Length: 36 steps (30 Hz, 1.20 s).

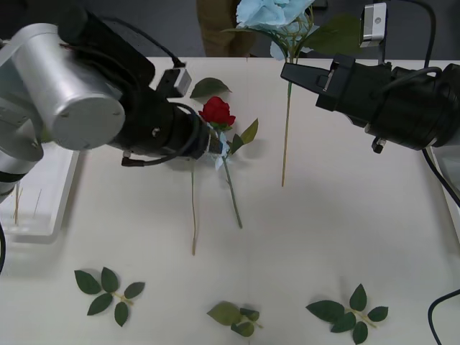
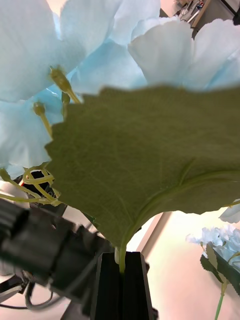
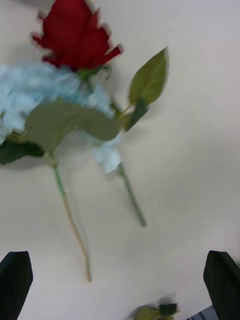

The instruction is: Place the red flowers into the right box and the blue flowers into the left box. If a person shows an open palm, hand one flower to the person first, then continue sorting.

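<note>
My right gripper (image 1: 289,72) is raised over the table's far side, shut on the stem of a blue flower (image 1: 273,14) whose stem hangs straight down. In the right wrist view its broad leaf (image 2: 150,165) and pale petals sit above the closed black fingers (image 2: 107,285). A red flower (image 1: 217,111) lies on the table mid-left. My left gripper (image 3: 120,272) hovers open above that red flower (image 3: 75,35) and a second blue flower (image 3: 30,100) lying against it. The left box (image 1: 43,215) is at the left edge, the right box (image 1: 454,215) at the right edge. The open palm is out of view.
Loose green leaf sprigs (image 1: 108,291) (image 1: 236,316) (image 1: 348,313) lie along the near edge, and one leaf (image 1: 208,88) lies behind the rose. The person (image 1: 219,29) in khaki trousers stands beyond the far edge. Another blue cluster (image 2: 220,240) shows in the right wrist view.
</note>
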Tool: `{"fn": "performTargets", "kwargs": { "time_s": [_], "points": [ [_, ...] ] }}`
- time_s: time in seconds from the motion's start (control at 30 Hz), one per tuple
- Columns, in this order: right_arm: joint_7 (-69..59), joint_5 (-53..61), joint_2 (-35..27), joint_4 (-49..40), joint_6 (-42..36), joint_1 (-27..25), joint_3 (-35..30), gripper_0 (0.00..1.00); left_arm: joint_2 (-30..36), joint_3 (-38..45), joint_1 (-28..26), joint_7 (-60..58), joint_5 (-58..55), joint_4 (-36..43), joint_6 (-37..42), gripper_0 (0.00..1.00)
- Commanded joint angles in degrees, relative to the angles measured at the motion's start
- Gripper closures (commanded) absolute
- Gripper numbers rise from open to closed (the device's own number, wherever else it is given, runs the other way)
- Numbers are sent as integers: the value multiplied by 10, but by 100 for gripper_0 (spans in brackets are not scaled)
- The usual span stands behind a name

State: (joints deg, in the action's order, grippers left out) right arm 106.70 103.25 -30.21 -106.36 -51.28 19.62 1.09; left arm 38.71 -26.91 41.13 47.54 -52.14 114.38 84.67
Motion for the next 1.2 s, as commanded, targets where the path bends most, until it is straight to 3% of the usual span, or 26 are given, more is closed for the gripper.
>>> {"fn": "performTargets", "kwargs": {
  "time_s": [0.03,0.53,0.8,0.97,1.2],
  "points": [
    [25,13,10,-18,-1,-5,-13,100,8,77,-41,121,-57,22,-81,0],
    [26,42,11,-18,9,-5,-13,100,-53,92,-53,278,-163,22,-225,0],
    [39,42,28,-18,36,8,-13,100,-55,49,-53,320,-250,25,-284,0],
    [40,46,34,-18,45,12,-13,100,-62,22,-54,318,-251,30,-300,0],
    [43,52,34,-18,46,11,-13,100,-76,-39,-58,317,-228,5,-385,0]
  ]
}}
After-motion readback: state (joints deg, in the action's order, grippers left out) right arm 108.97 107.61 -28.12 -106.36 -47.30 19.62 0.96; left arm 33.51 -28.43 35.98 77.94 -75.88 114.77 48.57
